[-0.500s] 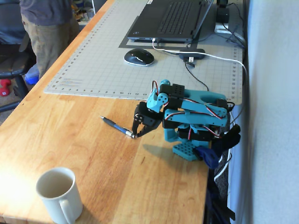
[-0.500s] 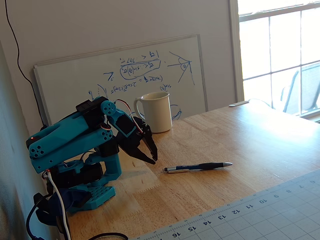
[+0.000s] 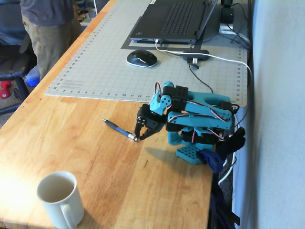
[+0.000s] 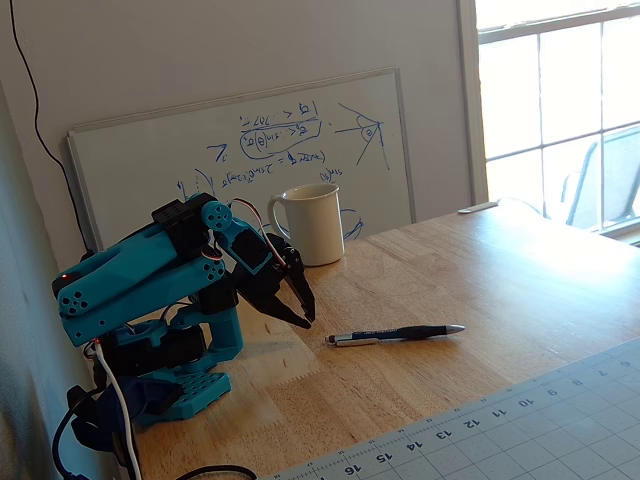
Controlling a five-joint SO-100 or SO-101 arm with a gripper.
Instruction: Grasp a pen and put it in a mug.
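Observation:
The blue pen (image 3: 118, 129) lies flat on the wooden table, its silver tip pointing away from the arm in a fixed view (image 4: 395, 334). My gripper (image 3: 137, 138) hangs tip-down just off the pen's near end; the other fixed view shows a small gap between my gripper (image 4: 308, 318) and the pen. The jaws meet at the tips, shut with nothing between them. The off-white mug (image 3: 59, 198) stands upright near the table's front corner, well apart from pen and gripper, and it appears in front of the whiteboard in a fixed view (image 4: 313, 225).
A grey cutting mat (image 3: 95, 62) carries a laptop (image 3: 174, 19) and a mouse (image 3: 141, 58), with cables (image 3: 214, 57) nearby. A whiteboard (image 4: 240, 160) leans on the wall. A person (image 3: 45, 28) stands at the table's far left edge.

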